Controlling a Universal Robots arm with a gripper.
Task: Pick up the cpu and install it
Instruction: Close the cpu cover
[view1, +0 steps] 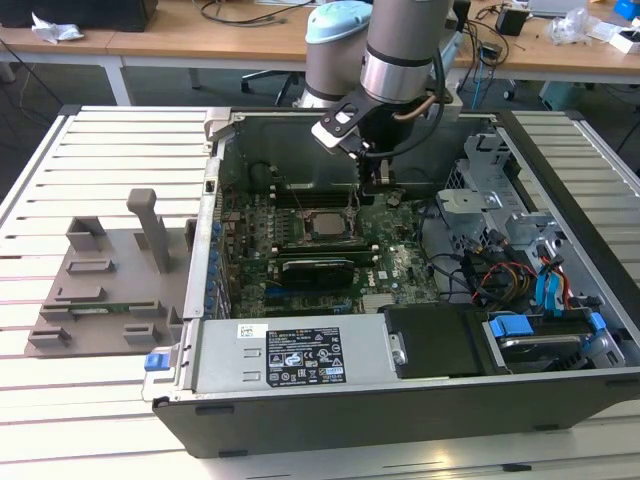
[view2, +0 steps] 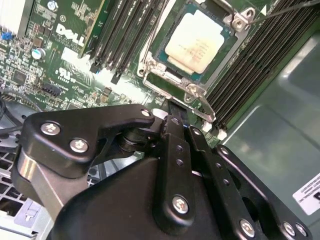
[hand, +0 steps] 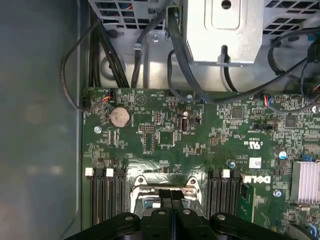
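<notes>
Arm: we list one grey arm (view1: 400, 50) that reaches down from the far side into the open case.
Gripper: the black gripper (view1: 378, 186) (view2: 173, 107) (hand: 172, 193) hangs low over the motherboard. In the exterior view it is a little to the exterior view's right of the socket. In both wrist views we see its two fingers pressed together with nothing between them.
Contact: the fingertips stand just beside the socket's edge. We cannot tell whether they touch it.
Cpu: the cpu (view1: 325, 224) (view2: 199, 42) is a pale silver square that lies flat inside the socket, apart from the fingers.
Socket: the socket (view2: 192, 89) (hand: 162, 181) has a metal frame with screws at its corners, set around the cpu. We cannot tell whether it is latched.
Motherboard: the green motherboard (view1: 400, 265) (hand: 200, 130) lies flat on the floor of the case.
Memory slots: rows of long black memory slots (view2: 250, 70) (hand: 105, 200) run on both sides of the socket.
Coin battery: a round silver coin battery (hand: 120, 116) sits on the board, well apart from the socket.
Heat sink: a small finned heat sink (hand: 306, 181) sits near the board's edge.
Case: the dark metal case (view1: 400, 410) lies on its side with its top open.
Power supply: a grey power supply (view1: 215, 355) sits along the near wall.
Cables: mixed cables (view1: 500, 275) are bundled at the exterior view's right of the board.
Stand: a grey stand (view1: 100, 270) sits outside the case, at the exterior view's left.
Table: a pale slatted table (view1: 110, 150) lies under everything.
</notes>
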